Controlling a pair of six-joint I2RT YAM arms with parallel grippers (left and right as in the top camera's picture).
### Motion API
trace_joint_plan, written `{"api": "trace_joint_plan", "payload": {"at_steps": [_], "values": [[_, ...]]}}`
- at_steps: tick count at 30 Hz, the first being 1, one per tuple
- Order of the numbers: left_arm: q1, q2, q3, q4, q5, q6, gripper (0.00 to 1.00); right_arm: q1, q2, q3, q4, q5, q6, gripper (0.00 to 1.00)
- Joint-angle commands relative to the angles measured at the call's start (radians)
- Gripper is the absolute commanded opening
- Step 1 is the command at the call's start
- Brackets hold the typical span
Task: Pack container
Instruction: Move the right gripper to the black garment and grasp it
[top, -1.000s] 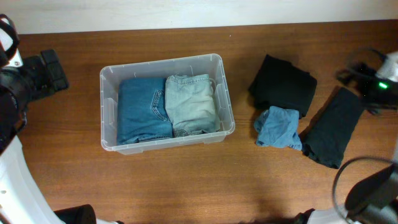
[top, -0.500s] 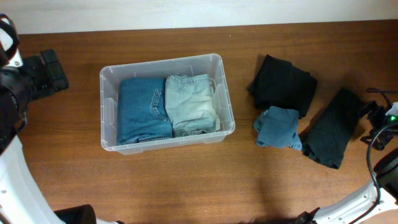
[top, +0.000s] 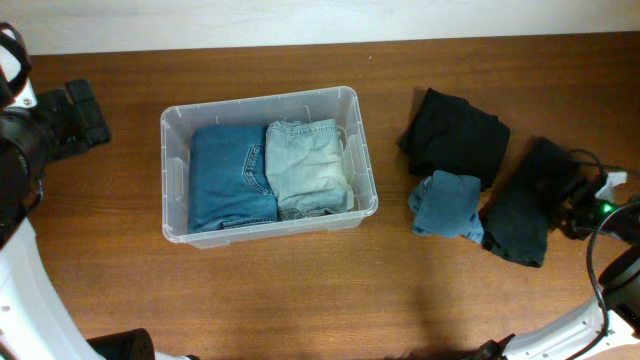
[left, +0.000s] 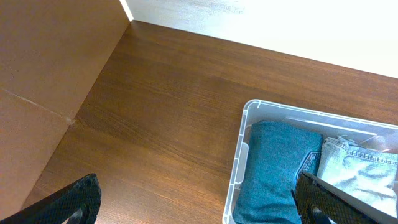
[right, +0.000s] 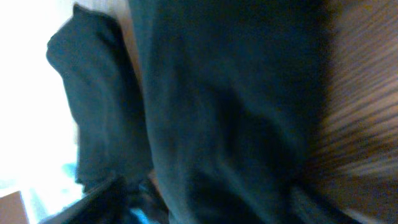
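Note:
The container (top: 262, 98), a clear plastic bin, stands left of the table's middle. It holds folded dark blue jeans (top: 230, 180) and lighter jeans (top: 308, 168). It also shows in the left wrist view (left: 239, 165). To its right lie a black folded garment (top: 455, 135), a small blue garment (top: 447, 205) and a long dark garment (top: 522, 212). My right gripper (top: 573, 203) is at the long dark garment's right end. In the blurred right wrist view its open fingers (right: 211, 205) straddle that cloth (right: 224, 112). My left gripper (top: 85, 112) is open and empty, well left of the container (left: 199, 208).
The brown wooden table (top: 300, 290) runs to a pale wall at the back. A brown side panel (left: 43, 81) stands at the table's left end. Cables trail by the right arm at the right edge.
My right gripper has moved from the back right down to the long dark garment's right end, and the cloth there has bunched slightly. The left arm and the container have not moved.

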Motion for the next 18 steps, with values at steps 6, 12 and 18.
{"api": "trace_joint_plan", "payload": {"at_steps": [6,12,18], "values": [[0.003,-0.011,0.001,0.0,0.004,-0.005,0.99,0.008,0.078,-0.05,-0.048,0.124,0.019,0.12],[0.003,-0.011,0.001,0.0,0.004,-0.005,0.99,0.01,-0.111,0.007,-0.11,0.051,0.019,0.04],[0.003,-0.011,0.001,0.0,0.004,-0.006,0.99,0.075,-0.453,0.016,-0.098,-0.169,0.031,0.04]]}}
